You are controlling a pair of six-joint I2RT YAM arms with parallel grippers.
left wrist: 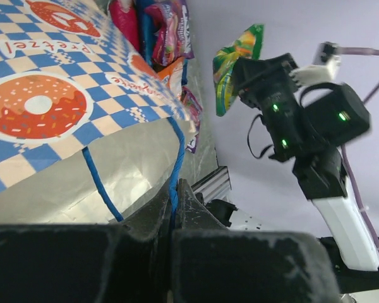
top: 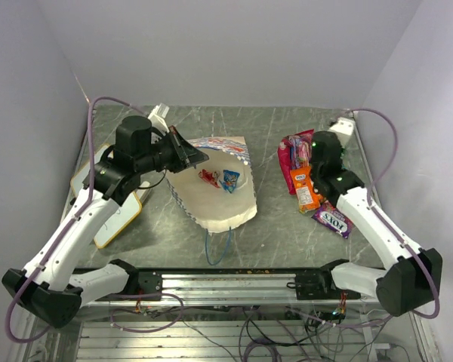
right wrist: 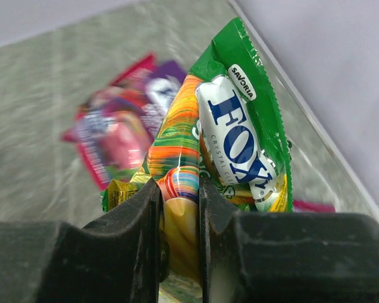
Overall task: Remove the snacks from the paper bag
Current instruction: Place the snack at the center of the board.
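Large cream-tan paper bag [top: 220, 210] with a blue-and-white checkered band and orange doughnut prints lies open on the grey marbled table [top: 287, 241], mouth toward the near side, centre-left in the top view. Left gripper [left wrist: 175, 197] is clamped tight on the bag's thin blue cord handle [left wrist: 177, 158] at the bag's far left rim, jaws pressed together with the cord between them. A second blue cord loop [top: 219, 245] trails off the bag's near edge. Two snacks sit inside the bag: a small red glossy packet [top: 208, 178] and a blue glossy packet [top: 230, 181] just beside it. Right gripper [right wrist: 180, 189] pinches a crinkly green-and-orange FOX'S packet [right wrist: 240, 126] by its lower end, the packet standing up between the fingers, off the table on the right side. Below and beyond it on the table lie a pink-red packet [top: 290, 162], an orange packet [top: 306, 188] and a purple packet [top: 332, 219], well apart from the bag. A yellow-edged whiteboard [top: 117, 219] rests at the left, partly under the left arm.
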